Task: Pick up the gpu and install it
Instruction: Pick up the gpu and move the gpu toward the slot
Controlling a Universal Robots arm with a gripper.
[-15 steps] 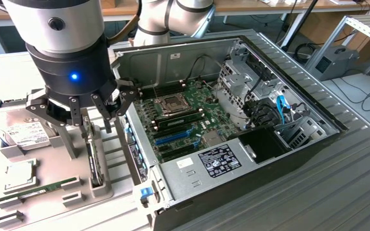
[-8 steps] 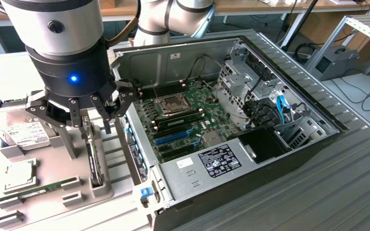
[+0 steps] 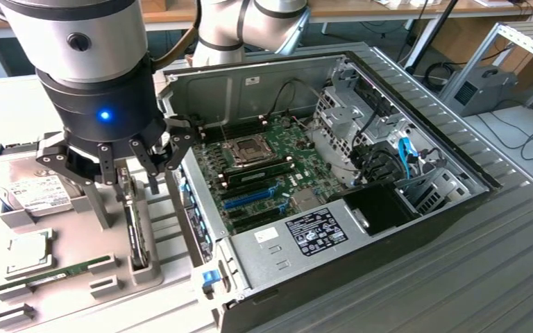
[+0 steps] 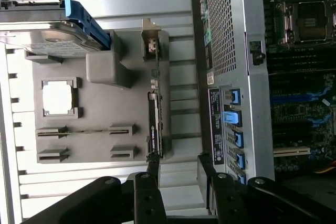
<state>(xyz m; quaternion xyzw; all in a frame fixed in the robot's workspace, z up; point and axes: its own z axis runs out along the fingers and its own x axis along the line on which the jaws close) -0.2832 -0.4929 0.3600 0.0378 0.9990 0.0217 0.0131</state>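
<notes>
The gpu (image 3: 135,236) stands on edge, a thin dark card, in a slot of the grey parts holder (image 3: 160,267) at the exterior view's left. In the wrist view the gpu (image 4: 155,124) runs lengthwise just ahead of my fingertips. My gripper (image 3: 137,177) hangs above and to the case side of the card, open, with nothing between its black fingers (image 4: 152,174). One finger lines up with the card's edge and the other stands off toward the computer case. The open case (image 3: 415,208) lies on its side beside the holder, its green motherboard (image 3: 266,163) and blue slots exposed.
On the holder (image 4: 100,129) also sit a silver hard drive (image 3: 28,191), a square processor chip (image 3: 28,251) and a long green RAM stick (image 3: 58,272). The case's metal rear wall (image 4: 231,61) rises close beside the card. Desks and cables lie beyond.
</notes>
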